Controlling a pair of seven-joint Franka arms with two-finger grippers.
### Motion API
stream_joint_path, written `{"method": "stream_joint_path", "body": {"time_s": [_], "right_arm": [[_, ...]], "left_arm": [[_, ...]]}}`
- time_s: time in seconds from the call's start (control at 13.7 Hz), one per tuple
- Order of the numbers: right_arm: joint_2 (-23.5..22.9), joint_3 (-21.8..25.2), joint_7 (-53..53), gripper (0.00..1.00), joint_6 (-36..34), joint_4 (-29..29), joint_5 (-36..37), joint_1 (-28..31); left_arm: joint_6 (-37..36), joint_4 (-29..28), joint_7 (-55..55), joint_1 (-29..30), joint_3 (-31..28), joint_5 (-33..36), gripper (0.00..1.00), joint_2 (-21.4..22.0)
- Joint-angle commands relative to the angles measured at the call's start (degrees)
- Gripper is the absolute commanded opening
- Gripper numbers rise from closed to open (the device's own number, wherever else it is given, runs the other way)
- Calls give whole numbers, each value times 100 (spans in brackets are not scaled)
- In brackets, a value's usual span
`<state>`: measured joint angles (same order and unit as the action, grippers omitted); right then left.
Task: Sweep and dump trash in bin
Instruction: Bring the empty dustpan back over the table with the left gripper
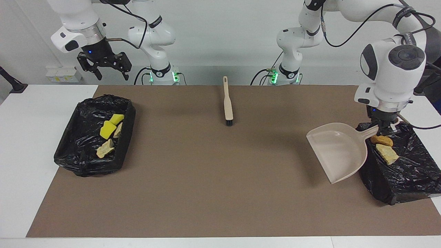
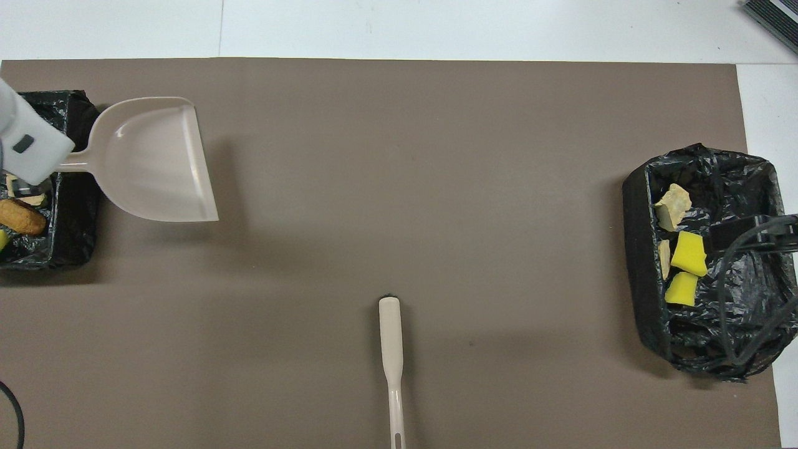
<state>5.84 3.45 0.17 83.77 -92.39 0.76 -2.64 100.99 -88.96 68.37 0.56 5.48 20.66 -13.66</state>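
My left gripper (image 1: 386,130) is shut on the handle of the empty beige dustpan (image 1: 336,150), over the edge of the black-lined bin (image 1: 403,172) at the left arm's end. The pan (image 2: 153,162) hangs tilted above the mat beside that bin. Trash lies in this bin: a brown lump (image 1: 381,140) and a tan lump (image 1: 387,154). A second bin (image 1: 89,151) at the right arm's end holds two yellow sponge chunks (image 1: 108,129) and pale bread bits (image 1: 105,148). My right gripper (image 1: 110,70) is open and empty, raised over that bin.
The beige brush (image 1: 227,101) with black bristles lies on the brown mat (image 1: 206,179) midway between the arms' bases, handle toward the robots. In the overhead view the brush (image 2: 391,349) sits at the bottom middle. A black cable hangs over the second bin (image 2: 735,324).
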Motion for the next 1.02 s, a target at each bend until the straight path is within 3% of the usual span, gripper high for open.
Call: {"method": "stream_joint_path", "body": {"time_s": [0.0, 0.29, 0.58, 0.8, 0.95], "right_arm": [[101, -2, -175, 100, 25, -104, -103, 62], [101, -11, -175, 100, 25, -104, -103, 62], [101, -11, -175, 100, 25, -104, -103, 62], [101, -2, -175, 100, 25, -104, -103, 62], [101, -11, -175, 100, 25, -104, -103, 62]], "left_arm": [[17, -569, -1522, -668, -91, -273, 0, 250], [279, -1060, -4159, -1496, -83, -1088, 0, 179], [675, -1141, -7120, -2410, -82, -1564, 0, 13], [1149, -1141, -8643, -2955, -82, -1809, 0, -207], [1387, -1141, -8945, -3131, -91, -2074, 0, -260]]}}
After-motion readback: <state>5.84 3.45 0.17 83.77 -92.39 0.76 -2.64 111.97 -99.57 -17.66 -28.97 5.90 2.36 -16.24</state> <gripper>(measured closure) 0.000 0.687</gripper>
